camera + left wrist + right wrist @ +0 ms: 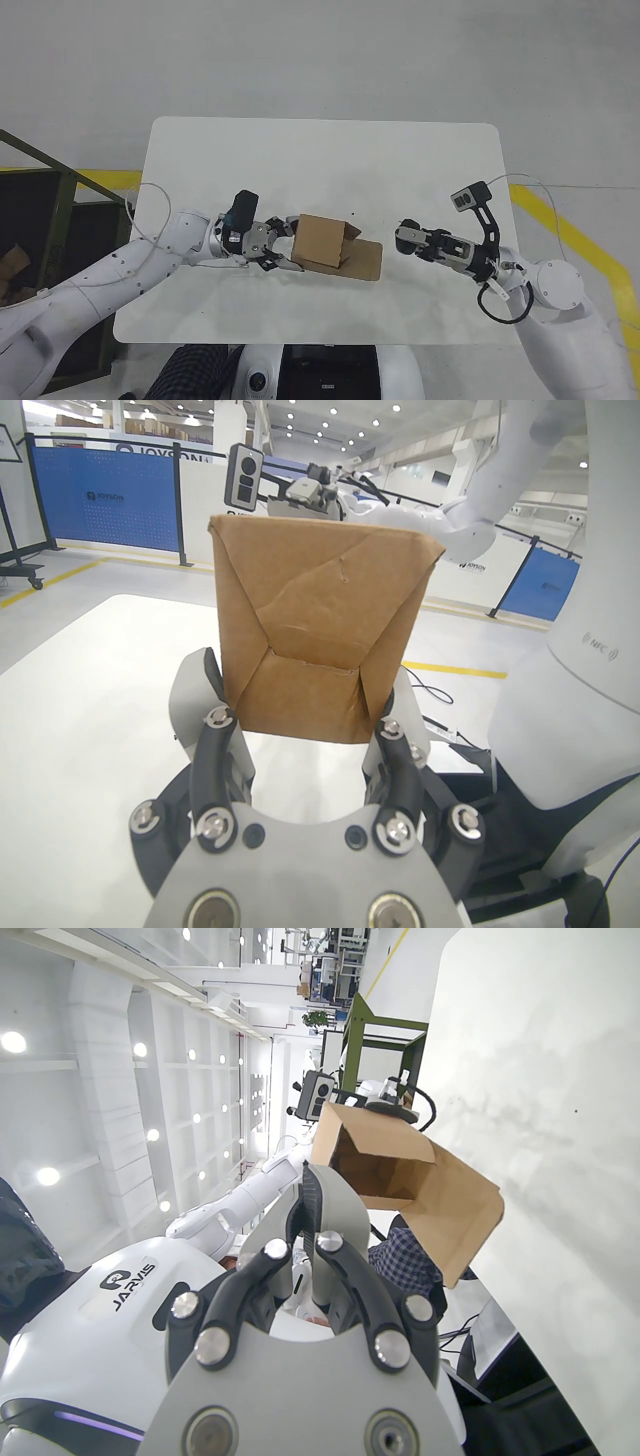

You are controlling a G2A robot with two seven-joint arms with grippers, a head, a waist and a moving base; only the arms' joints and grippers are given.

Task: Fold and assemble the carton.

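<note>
A brown carton (322,240) is held in the air over the front middle of the white table (320,150), partly erected. Its folded bottom end faces my left gripper (280,245), which is shut on that end, one finger on each side wall. In the left wrist view the carton (315,610) stands up between the fingers of this gripper (305,680), its bottom flaps tucked in. The open end with a long loose flap (365,262) points at my right gripper (405,238), which is shut on nothing a short way off. The right wrist view looks past that gripper (305,1193) into the carton's open mouth (380,1173).
A green-framed cart (40,230) holding cardboard stands off the table's left side. Yellow floor tape (560,225) runs past the right edge. The table's far half is bare white surface.
</note>
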